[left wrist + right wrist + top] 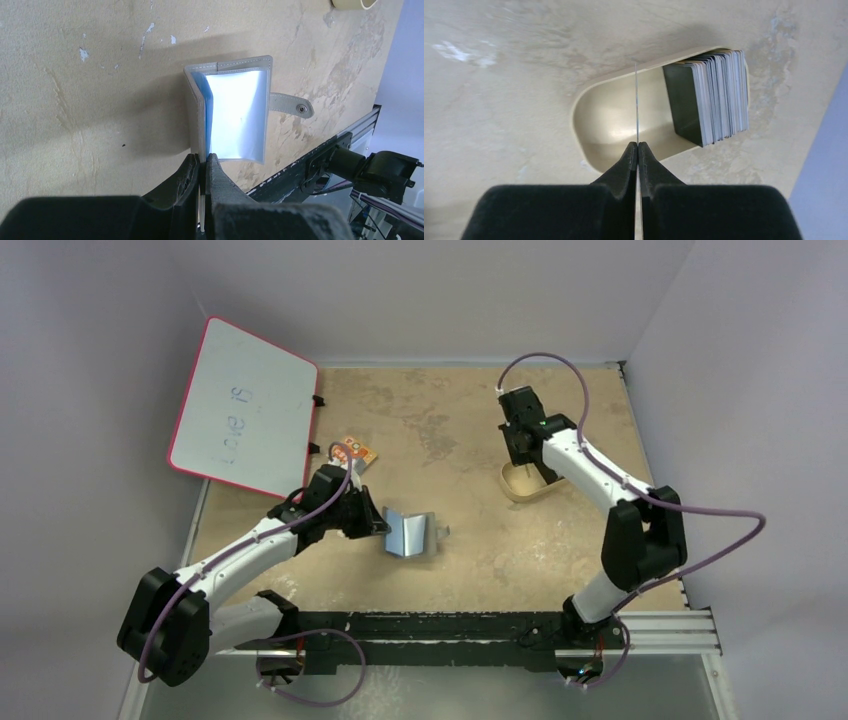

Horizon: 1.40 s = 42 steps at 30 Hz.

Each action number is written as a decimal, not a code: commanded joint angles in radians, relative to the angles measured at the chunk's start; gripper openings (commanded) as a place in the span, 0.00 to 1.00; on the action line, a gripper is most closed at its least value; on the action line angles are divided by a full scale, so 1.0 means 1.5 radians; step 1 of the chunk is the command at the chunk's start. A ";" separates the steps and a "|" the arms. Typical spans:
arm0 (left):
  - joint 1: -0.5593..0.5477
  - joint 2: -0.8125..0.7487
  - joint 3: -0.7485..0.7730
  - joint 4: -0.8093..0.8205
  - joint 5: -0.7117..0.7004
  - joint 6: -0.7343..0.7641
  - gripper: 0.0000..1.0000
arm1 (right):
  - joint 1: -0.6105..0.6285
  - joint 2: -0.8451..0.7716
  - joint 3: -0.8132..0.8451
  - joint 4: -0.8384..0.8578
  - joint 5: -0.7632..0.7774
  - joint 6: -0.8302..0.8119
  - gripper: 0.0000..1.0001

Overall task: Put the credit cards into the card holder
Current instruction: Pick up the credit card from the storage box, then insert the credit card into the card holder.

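Tan, scuffed board makes up the table (470,420), and the card holder (235,115) sits on it near the middle, a little to the left. It is open like a book. The grey cover faces out, the light blue lining shows at the fold, and its snap strap (295,106) sticks out to the right.

My left gripper (204,160) is pinched tight on the near edge of the holder's left flap, which it holds raised while the other flap lies toward the table.

On the far right, my right gripper (637,146) is clamped on a single card (636,100). I see that card edge-on as a thin line, right over the tan tray (579,130). From this angle I can't tell whether its far edge touches the tray.

The stack of cards (714,100) stands on edge inside the tray, packed against its right end. The left part of the tray floor is bare.

A whiteboard (245,405) with a red rim leans at the far left. A small orange packet (353,451) lies just beside it, between the board and my left arm.
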 commanded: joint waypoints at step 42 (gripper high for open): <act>0.001 0.154 -0.064 0.279 -0.023 -0.076 0.28 | 0.138 -0.118 -0.373 0.501 -0.532 0.451 0.00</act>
